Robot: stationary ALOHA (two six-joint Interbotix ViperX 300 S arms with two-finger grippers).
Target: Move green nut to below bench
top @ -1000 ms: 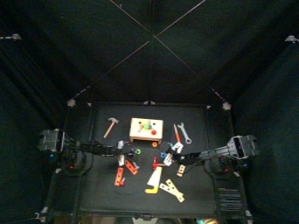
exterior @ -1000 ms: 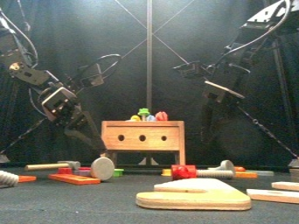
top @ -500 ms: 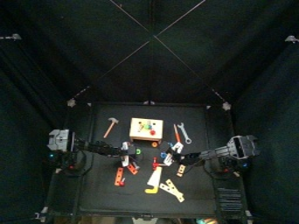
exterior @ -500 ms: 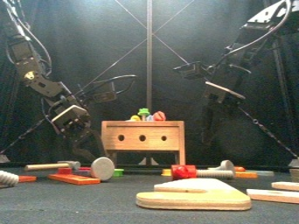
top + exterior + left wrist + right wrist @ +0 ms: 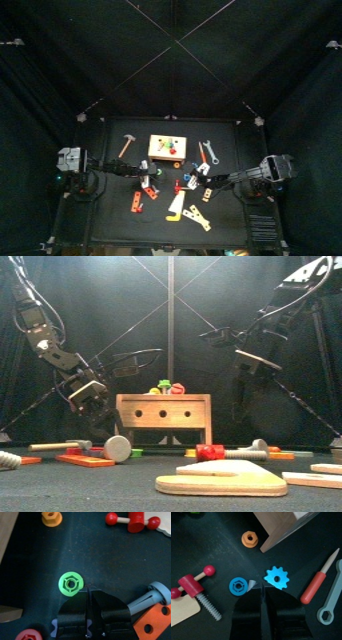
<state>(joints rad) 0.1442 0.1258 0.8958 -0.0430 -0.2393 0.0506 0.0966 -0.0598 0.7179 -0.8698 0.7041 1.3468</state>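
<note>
The green nut (image 5: 70,584) lies just ahead of the left end effector (image 5: 90,597), whose jaws look clenched and empty. Since earlier, this arm came lower.

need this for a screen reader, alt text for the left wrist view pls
The green nut lies flat on the black table, just ahead of the left end effector. Around it: an orange nut, a red dumbbell-shaped piece, a grey bolt, and the pale wooden bench at the edge.
</note>
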